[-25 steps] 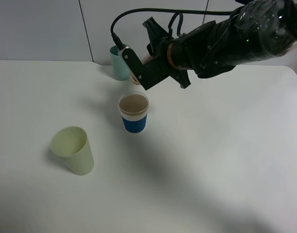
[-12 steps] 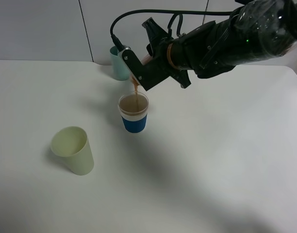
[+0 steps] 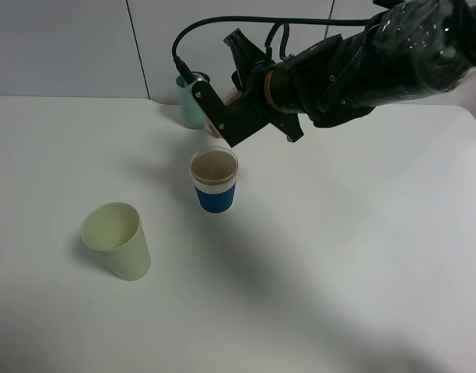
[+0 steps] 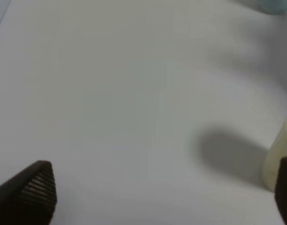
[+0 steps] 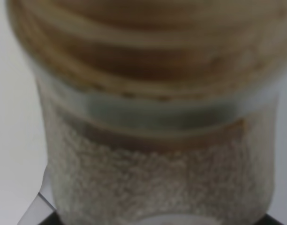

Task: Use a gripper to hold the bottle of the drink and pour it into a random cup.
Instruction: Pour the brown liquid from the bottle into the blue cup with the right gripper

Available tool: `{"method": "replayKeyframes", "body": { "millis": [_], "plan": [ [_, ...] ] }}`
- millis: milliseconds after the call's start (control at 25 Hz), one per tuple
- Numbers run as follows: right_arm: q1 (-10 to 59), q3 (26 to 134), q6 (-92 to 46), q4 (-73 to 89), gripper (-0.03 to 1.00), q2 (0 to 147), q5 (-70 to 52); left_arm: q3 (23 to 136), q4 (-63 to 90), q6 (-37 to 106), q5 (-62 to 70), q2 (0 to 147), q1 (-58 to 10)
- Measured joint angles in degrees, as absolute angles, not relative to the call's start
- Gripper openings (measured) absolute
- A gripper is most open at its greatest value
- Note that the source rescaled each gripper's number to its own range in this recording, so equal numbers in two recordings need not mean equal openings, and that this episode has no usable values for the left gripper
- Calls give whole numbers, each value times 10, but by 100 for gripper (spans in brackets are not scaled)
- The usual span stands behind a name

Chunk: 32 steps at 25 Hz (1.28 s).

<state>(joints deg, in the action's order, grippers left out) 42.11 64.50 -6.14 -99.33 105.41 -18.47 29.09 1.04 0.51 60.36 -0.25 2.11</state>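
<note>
In the exterior high view my right gripper (image 3: pixel 222 113) is shut on the bottle (image 3: pixel 213 127), which is tilted with its mouth down and just above the cup (image 3: pixel 215 186). The cup has a blue sleeve and holds brown drink well below its rim. No stream shows between bottle and cup. The right wrist view is filled by the bottle (image 5: pixel 153 117), clear and ribbed, with brown drink and foam inside. My left gripper (image 4: pixel 157 192) shows only in the left wrist view, open over bare table, with one fingertip (image 4: pixel 33 190) at each side.
A teal cup (image 3: pixel 189 105) stands behind the bottle at the table's back edge. A pale green cup (image 3: pixel 118 241) stands empty at the front left, also beside my left gripper as the pale green cup (image 4: pixel 280 157). The white table (image 3: pixel 362 256) stretches to the right.
Half a second ago a thin brown stream ran from the bottle into the cup; now it has stopped. The right gripper with the bottle has shifted slightly up and left.
</note>
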Motion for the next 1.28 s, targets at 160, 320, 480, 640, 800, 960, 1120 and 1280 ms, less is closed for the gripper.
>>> {"method": "replayKeyframes", "body": {
  "millis": [160, 320, 480, 640, 800, 960, 1120, 1280],
  "plan": [
    [422, 645, -69, -993, 0, 1054, -191, 291, 10, 5, 604, -3, 21],
    [422, 645, -88, -993, 0, 1054, -192, 291, 10, 5, 604, -3, 21],
    [422, 645, -93, -993, 0, 1054, -192, 291, 10, 5, 604, -3, 21],
    [422, 645, -106, -993, 0, 1054, -192, 291, 10, 5, 604, -3, 21],
    [422, 645, -117, -993, 0, 1054, -192, 291, 10, 5, 604, -3, 21],
    [423, 645, -124, -993, 0, 1054, -192, 291, 10, 5, 604, -3, 21],
    [425, 645, -135, -993, 0, 1054, -192, 291, 10, 5, 604, -3, 21],
    [426, 645, -139, -993, 0, 1054, -192, 291, 10, 5, 604, -3, 21]
  ]
}}
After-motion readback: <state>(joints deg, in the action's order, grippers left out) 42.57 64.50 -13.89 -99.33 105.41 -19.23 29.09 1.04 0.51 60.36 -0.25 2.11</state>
